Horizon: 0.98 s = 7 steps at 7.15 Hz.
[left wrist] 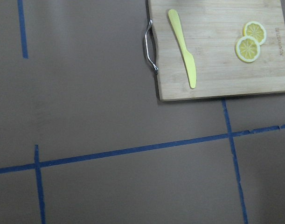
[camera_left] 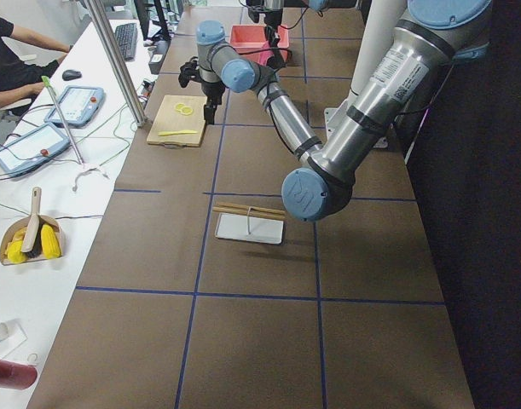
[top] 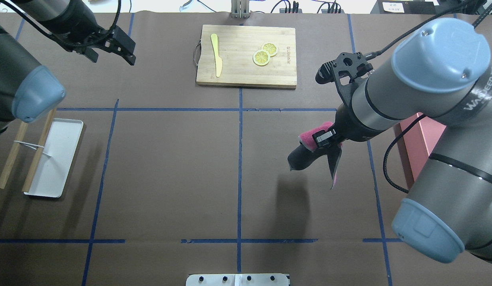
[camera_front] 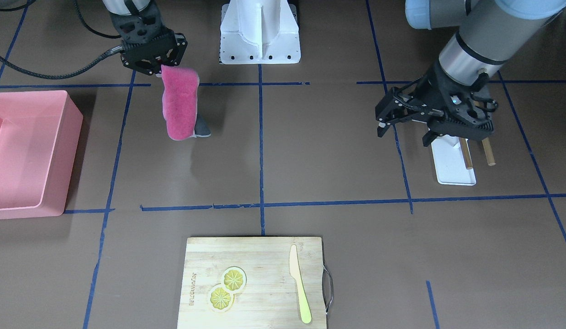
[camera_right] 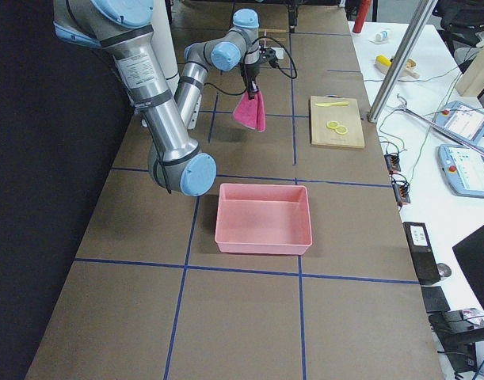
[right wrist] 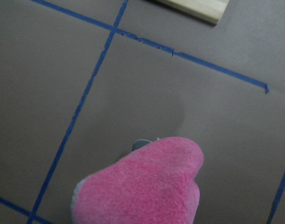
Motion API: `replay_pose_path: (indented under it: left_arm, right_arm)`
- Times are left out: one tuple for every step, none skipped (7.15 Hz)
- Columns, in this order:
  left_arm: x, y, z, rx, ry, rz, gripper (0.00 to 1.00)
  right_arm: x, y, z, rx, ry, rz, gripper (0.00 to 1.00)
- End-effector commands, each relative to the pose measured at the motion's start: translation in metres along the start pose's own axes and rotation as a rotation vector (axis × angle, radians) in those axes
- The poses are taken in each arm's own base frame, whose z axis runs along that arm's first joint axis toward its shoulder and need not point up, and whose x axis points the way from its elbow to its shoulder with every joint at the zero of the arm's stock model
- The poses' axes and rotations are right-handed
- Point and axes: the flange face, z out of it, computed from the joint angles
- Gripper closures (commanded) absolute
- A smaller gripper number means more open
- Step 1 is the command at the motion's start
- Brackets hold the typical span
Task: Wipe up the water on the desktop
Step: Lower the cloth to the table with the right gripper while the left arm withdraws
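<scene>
The desktop [camera_front: 319, 146] is a dark-brown surface crossed by blue tape lines; I can make out no water on it. A pink cloth [camera_front: 180, 105] with a grey back hangs down from my right gripper [camera_front: 161, 67], which is shut on its top edge, above the desktop near the robot base. From overhead the cloth [top: 311, 137] shows right of the centre line. In the right wrist view the cloth [right wrist: 147, 186] fills the lower middle. My left gripper [camera_front: 404, 132] hovers open and holds nothing, over bare desktop between the white tray [camera_front: 454, 167] and the cutting board.
A pink bin [camera_front: 27, 155] stands on my right side. A wooden cutting board [camera_front: 255, 283] with two lemon slices and a yellow knife lies at the far edge. Wooden sticks [camera_front: 488, 153] rest along the long side of the white tray. The white robot base [camera_front: 260, 32] sits at the near middle.
</scene>
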Motion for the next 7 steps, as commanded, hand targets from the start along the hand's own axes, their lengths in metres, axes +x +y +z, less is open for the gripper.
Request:
replay_pose_path:
  left_arm:
    - [-0.019, 0.003, -0.004, 0.006, -0.015, 0.009, 0.01]
    - [-0.027, 0.003, -0.004, 0.005, -0.022, 0.022, 0.01]
    - [-0.034, 0.006, -0.001, 0.002, -0.025, 0.034, 0.01]
    - [-0.032, 0.007, -0.002, 0.004, -0.023, 0.038, 0.01]
    - [-0.033, 0.007, -0.002, 0.004, -0.024, 0.038, 0.01]
    - [-0.034, 0.007, -0.001, 0.003, -0.025, 0.036, 0.01]
    - [-0.034, 0.007, -0.001, 0.002, -0.026, 0.035, 0.01]
  right_arm:
    - [-0.013, 0.012, 0.023, -0.142, -0.086, 0.019, 1.00]
    - [-0.009, 0.010, 0.041, -0.208, -0.101, 0.097, 1.00]
    - [-0.005, 0.000, 0.070, -0.259, -0.072, 0.201, 1.00]
    - [0.004, -0.015, 0.103, -0.262, -0.064, 0.225, 1.00]
    - [0.028, -0.032, 0.130, -0.255, -0.044, 0.293, 1.00]
    - [0.059, -0.052, 0.144, -0.240, -0.020, 0.343, 1.00]
    - [0.088, -0.068, 0.145, -0.226, 0.004, 0.389, 1.00]
